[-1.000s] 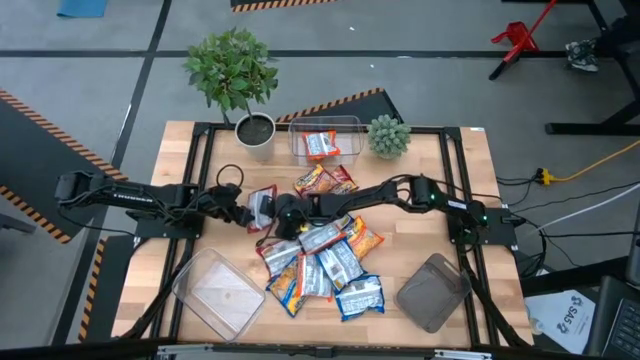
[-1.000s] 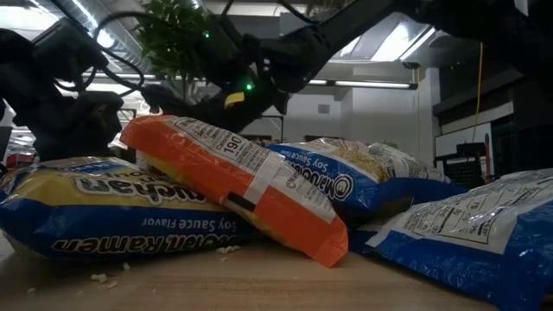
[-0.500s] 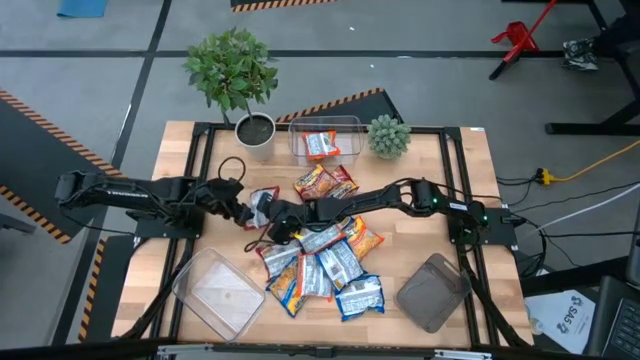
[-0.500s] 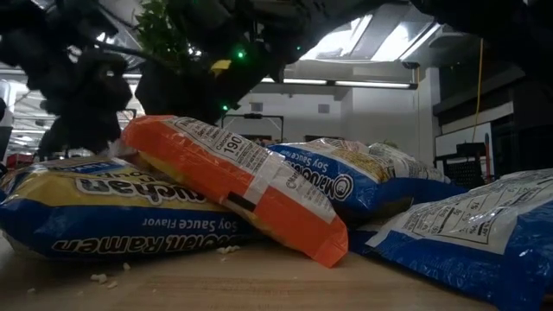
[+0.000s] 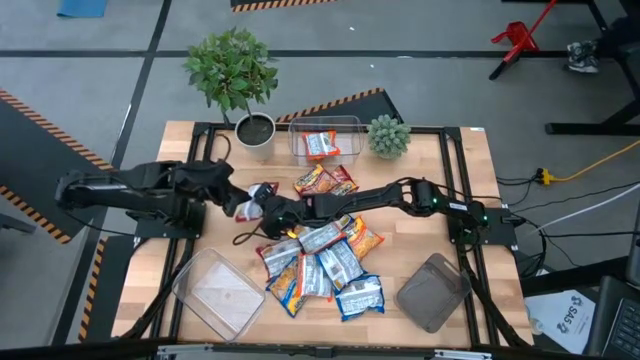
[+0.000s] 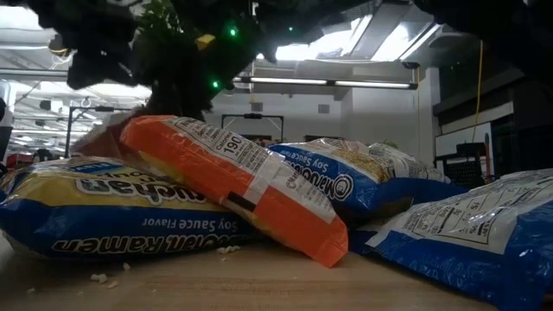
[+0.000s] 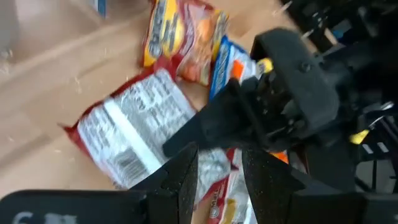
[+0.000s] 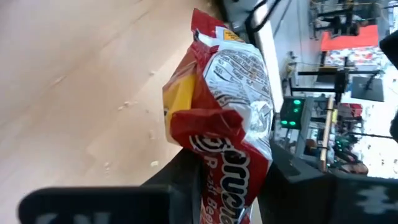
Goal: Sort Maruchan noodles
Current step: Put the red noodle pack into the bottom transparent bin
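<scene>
Left of the packet pile on the table (image 5: 450, 180), the right gripper (image 5: 268, 211) is clamped on a red packet (image 8: 227, 106), its fingers pinching one crumpled end so the packet stands clear of the wood. Just beside it the left gripper (image 5: 238, 203) hovers with fingers (image 7: 180, 180) a narrow gap apart and nothing between them. Remaining Maruchan noodles (image 5: 322, 262) lie heaped mid-table, one packet (image 5: 320, 146) inside the clear tub (image 5: 350, 125) at the far edge
</scene>
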You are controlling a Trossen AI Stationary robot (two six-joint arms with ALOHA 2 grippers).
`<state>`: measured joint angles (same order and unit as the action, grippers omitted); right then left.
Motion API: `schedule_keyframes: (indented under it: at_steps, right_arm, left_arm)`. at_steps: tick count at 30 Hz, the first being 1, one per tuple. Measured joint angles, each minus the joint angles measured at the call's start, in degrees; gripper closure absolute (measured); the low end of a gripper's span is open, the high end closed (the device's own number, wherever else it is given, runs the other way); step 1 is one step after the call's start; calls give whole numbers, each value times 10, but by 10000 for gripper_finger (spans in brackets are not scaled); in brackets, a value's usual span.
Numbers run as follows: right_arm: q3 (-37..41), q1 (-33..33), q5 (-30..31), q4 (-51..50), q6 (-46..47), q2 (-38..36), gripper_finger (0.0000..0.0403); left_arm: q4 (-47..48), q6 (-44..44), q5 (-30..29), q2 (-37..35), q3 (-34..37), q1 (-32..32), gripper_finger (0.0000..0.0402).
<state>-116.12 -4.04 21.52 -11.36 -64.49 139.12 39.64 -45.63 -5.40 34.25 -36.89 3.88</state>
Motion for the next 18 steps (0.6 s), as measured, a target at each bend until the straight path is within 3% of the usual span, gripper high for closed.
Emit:
schedule_keyframes:
  at_steps: [18]
  right_arm:
    - [-69, -48, 35, -9, 61, 0, 318]
  left_arm:
    - [15, 73, -11, -18, -129, 0, 282]
